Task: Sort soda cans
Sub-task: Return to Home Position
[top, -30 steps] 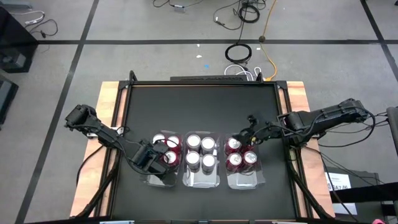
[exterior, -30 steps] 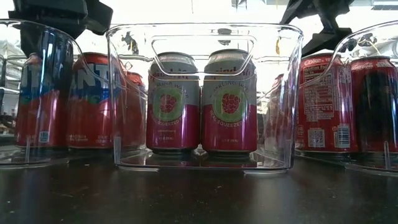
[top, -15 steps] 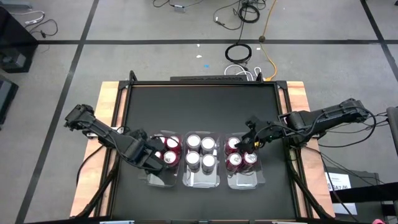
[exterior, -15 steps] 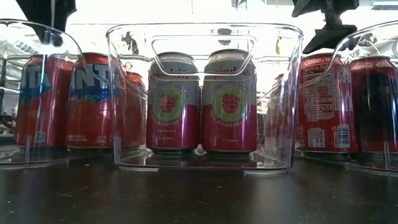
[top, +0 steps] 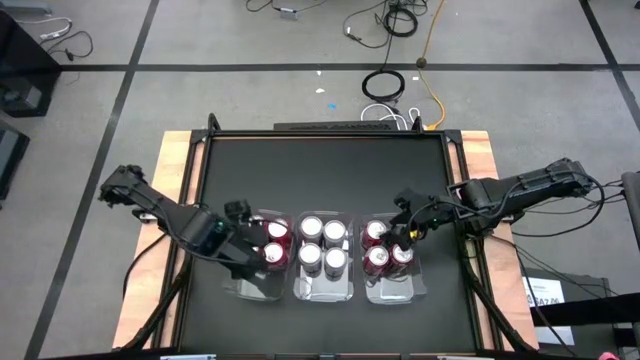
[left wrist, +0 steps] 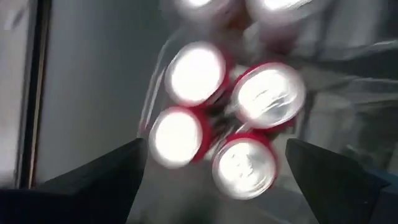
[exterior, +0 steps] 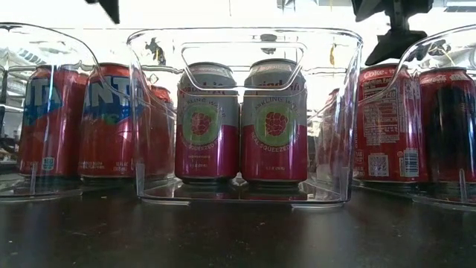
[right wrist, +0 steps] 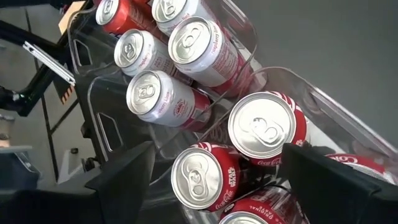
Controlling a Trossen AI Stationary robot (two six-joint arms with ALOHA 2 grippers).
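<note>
Three clear plastic trays stand side by side near the table's near edge. The left tray (exterior: pixel 74 45) holds red cans (top: pixel 272 242) (left wrist: pixel 267 93). The middle tray (exterior: pixel 245 37) holds silver-and-pink cans (exterior: pixel 242 123) (top: pixel 322 244). The right tray (exterior: pixel 416 52) holds red cola cans (top: pixel 387 247) (right wrist: pixel 264 127). All cans stand upright on the tray floors. My left gripper (top: pixel 243 232) (left wrist: pixel 214 146) hangs open above the left tray's cans, toward their left side. My right gripper (top: pixel 402 228) (right wrist: pixel 217 149) hangs open above the right tray's cans, and its dark fingers (exterior: pixel 392 33) show over that tray.
The trays' clear walls stand higher than the can tops (exterior: pixel 312 45). The black mat (top: pixel 325 170) runs from the trays to the far edge. Wooden table strips (top: pixel 178 160) flank the mat. Cables (top: pixel 385 85) lie on the floor past the far edge.
My left gripper has come off the near-left can in the left tray and risen almost out of the low view. That can stays upright in the tray. My right gripper has moved toward the near edge, over the right tray's cans.
</note>
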